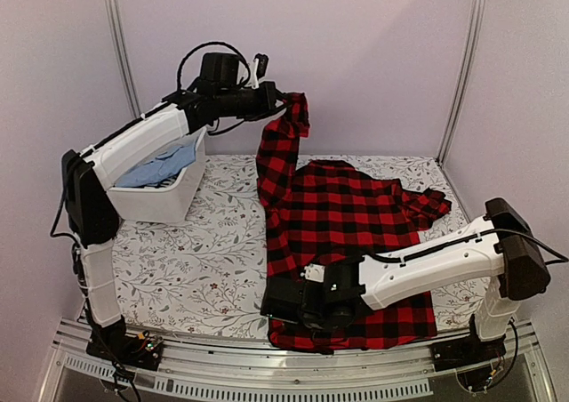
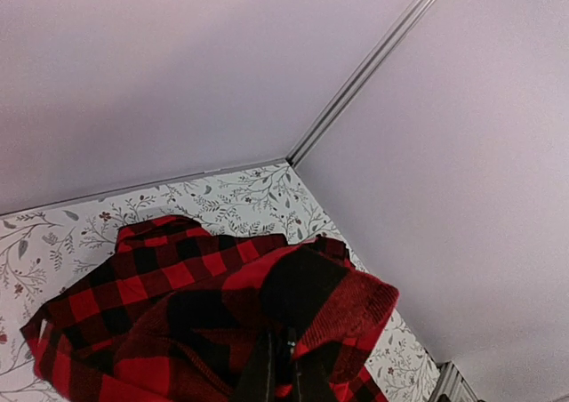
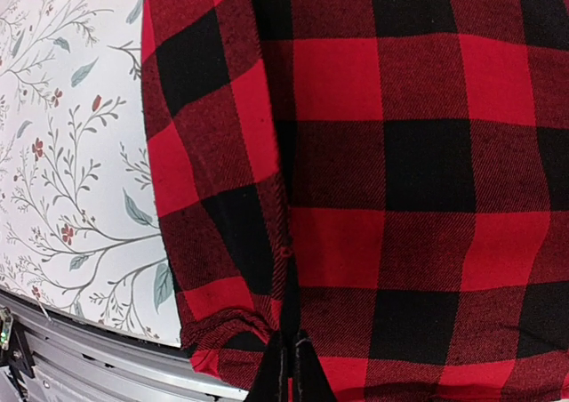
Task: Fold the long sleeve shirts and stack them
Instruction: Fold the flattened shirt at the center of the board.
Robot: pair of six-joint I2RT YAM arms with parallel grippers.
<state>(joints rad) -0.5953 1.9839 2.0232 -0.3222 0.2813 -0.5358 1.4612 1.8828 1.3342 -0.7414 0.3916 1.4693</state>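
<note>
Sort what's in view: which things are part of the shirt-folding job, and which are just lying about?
Job:
- red-and-black check shirt
- left end effector, shut on a lifted end of it
- right end effector, shut on its near edge

Lying about:
- white bin
- blue cloth in it, garment type unclear
- floral table cover

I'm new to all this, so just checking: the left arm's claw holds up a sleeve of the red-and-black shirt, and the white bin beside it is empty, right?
Not quite. The white bin is not empty: blue cloth lies in it, as the top view shows. The rest holds: the left claw holds up a sleeve of the red-and-black shirt.
</note>
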